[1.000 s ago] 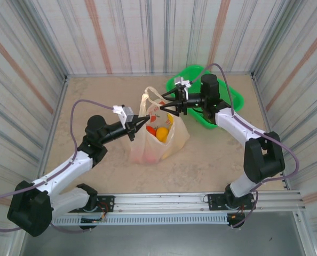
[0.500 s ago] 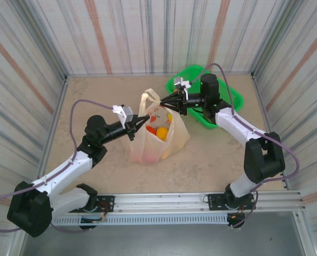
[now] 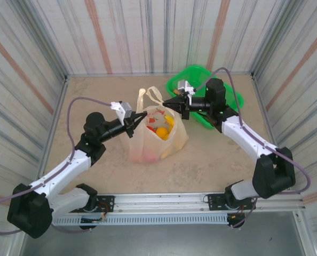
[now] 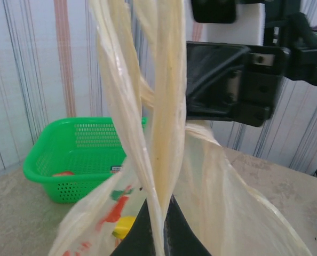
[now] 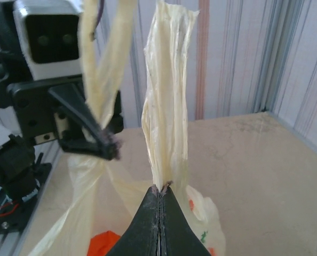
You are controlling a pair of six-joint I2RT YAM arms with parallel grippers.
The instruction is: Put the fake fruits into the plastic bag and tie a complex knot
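Note:
The cream plastic bag [image 3: 156,138] stands mid-table with fake fruits [image 3: 161,130] inside, yellow and orange ones showing through its open mouth. My left gripper [image 3: 142,116] is shut on the bag's left handle [image 4: 166,106], which rises as a twisted strip from its jaws [image 4: 159,213]. My right gripper [image 3: 166,103] is shut on the other handle [image 5: 166,106], pinched at the fingertips [image 5: 159,188]. The two grippers face each other above the bag, a short gap apart. The handles stand up separately and no knot is in view. An orange fruit [image 5: 102,242] lies below the right jaws.
A green plastic basket [image 3: 234,98] sits at the back right, behind the right arm, with something red [image 4: 62,173] in it. Striped walls close the table on three sides. Bare tabletop lies in front of and left of the bag.
My right gripper has shut on the bag's right handle and pulled back slightly to the right. The left gripper, still shut on its handle, has shifted a little sideways.

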